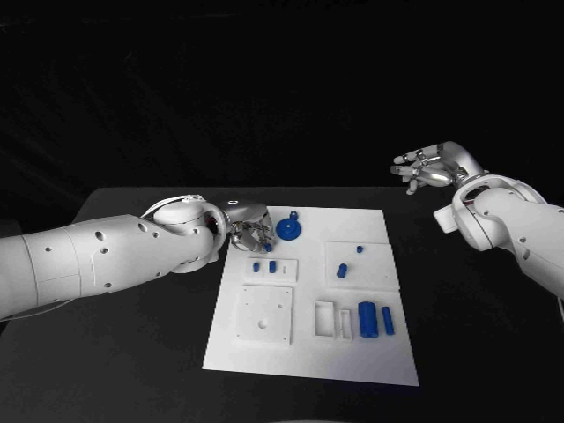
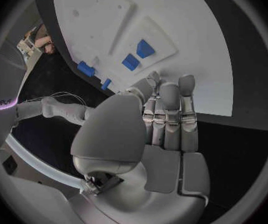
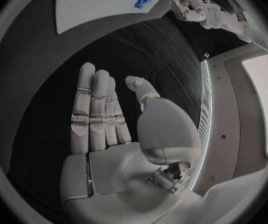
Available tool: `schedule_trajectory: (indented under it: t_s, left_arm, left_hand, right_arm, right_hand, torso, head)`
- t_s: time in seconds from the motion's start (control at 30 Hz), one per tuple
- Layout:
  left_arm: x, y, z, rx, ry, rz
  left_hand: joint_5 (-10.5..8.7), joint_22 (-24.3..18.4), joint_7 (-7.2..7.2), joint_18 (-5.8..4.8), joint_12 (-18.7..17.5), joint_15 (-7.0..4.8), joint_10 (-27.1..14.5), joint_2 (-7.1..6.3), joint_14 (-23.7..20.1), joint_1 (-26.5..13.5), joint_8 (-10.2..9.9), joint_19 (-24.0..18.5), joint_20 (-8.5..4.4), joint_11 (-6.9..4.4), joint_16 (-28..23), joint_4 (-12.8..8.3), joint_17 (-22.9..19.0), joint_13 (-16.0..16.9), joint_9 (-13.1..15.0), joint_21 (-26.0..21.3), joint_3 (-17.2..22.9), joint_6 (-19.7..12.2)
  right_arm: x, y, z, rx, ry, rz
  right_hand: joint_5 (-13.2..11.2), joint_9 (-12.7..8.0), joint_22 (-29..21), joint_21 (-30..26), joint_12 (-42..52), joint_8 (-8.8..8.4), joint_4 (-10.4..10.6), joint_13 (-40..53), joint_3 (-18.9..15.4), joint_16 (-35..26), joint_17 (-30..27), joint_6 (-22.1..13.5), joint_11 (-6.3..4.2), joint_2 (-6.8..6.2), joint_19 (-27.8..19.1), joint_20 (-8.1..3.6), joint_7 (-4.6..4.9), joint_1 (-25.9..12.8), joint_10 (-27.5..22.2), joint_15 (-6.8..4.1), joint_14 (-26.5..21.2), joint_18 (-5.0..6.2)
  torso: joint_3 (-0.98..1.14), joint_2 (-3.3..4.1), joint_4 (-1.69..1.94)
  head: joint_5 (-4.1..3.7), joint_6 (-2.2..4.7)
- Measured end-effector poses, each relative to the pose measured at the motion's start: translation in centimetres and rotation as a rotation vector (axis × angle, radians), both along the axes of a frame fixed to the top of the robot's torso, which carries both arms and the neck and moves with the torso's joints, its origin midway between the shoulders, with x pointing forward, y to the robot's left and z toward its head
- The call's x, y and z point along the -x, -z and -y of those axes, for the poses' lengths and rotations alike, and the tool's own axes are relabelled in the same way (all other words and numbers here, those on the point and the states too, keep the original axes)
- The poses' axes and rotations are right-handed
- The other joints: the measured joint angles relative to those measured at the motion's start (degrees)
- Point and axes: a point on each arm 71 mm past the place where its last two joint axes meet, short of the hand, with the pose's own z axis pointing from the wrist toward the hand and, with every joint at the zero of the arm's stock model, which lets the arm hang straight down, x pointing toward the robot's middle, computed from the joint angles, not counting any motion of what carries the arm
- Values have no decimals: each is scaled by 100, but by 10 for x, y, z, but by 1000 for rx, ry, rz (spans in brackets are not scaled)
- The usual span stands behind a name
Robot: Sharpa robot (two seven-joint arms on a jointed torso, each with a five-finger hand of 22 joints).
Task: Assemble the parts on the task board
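Left hand (image 1: 248, 231) rests at the board's (image 1: 310, 348) far-left corner, fingers together around a small blue part, beside a round blue part (image 1: 288, 232). Right hand (image 1: 431, 169) hovers clear, fingers apart, likely waiting.

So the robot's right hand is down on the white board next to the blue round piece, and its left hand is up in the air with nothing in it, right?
Not quite, the hands are swapped. In the head view the left hand is down at the white board beside the blue round piece, and the right hand is up in the air, fingers apart, with nothing in it.
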Motion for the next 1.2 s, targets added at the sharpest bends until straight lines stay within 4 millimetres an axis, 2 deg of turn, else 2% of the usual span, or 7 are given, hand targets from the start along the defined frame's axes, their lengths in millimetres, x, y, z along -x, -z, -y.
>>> schedule_trajectory:
  t_s: [0.9, 1.0, 1.1, 1.2]
  left_arm:
    - [-1, 4, 4, -30, 10, -1]
    - [0, 5, 4, -33, 9, -3]
    - [1, 10, 2, -41, 8, -13]
    - [2, 10, 1, -42, 7, -16]
  left_hand:
    - [0, -2, 8, -1, -3, 0, 0, 0, 0, 1, 0, 0, 0, 0, -25, -16, 12, 2, -3, 0, -15, 9]
    - [-20, -2, 60, 6, -4, 0, -12, -32, 0, 34, 45, 0, 0, 12, -25, -33, 12, -4, 13, 0, -32, -309]
    - [-20, -2, 27, 84, -4, 0, -32, -122, -1, 29, 21, 0, 1, 32, -52, -60, 12, 4, -19, 0, -4, -678]
    - [-20, -2, -10, 95, -4, 19, -96, -201, -21, 1, 21, -20, 21, 52, -53, -64, 11, 5, -19, 0, 22, -868]
  right_arm:
    - [0, 0, 1, 1, 1, 0]
    - [0, 0, 1, 1, 1, 0]
    - [0, 0, 2, 1, 2, 0]
    - [0, 0, 2, 2, 3, 0]
  right_hand:
    - [0, 0, -49, 39, 0, 0, -24, -18, 24, 0, 0, 0, 0, 0, 0, 0, 0, 0, 0, 0, 0, 0]
    - [0, 0, -50, 39, 0, 0, -24, -18, 24, 0, 0, 0, 0, 0, 0, 0, 0, 0, 0, 0, 0, 0]
    - [0, 0, -60, 39, 0, 0, -24, -23, 24, -22, 0, 0, 0, 0, 0, 0, 0, 0, 0, 0, 0, 0]
    - [0, 0, -60, 39, 0, 0, -24, -24, 24, -22, 0, 0, 0, 0, 0, 0, 0, 0, 0, 0, 0, 0]
  torso:
    - [0, 1, 2]
    - [0, 1, 2]
    - [0, 1, 2]
    - [0, 0, 2]
  head:
    - [-36, -20]
    - [-36, -18]
    - [-40, -13]
    - [-41, -9]
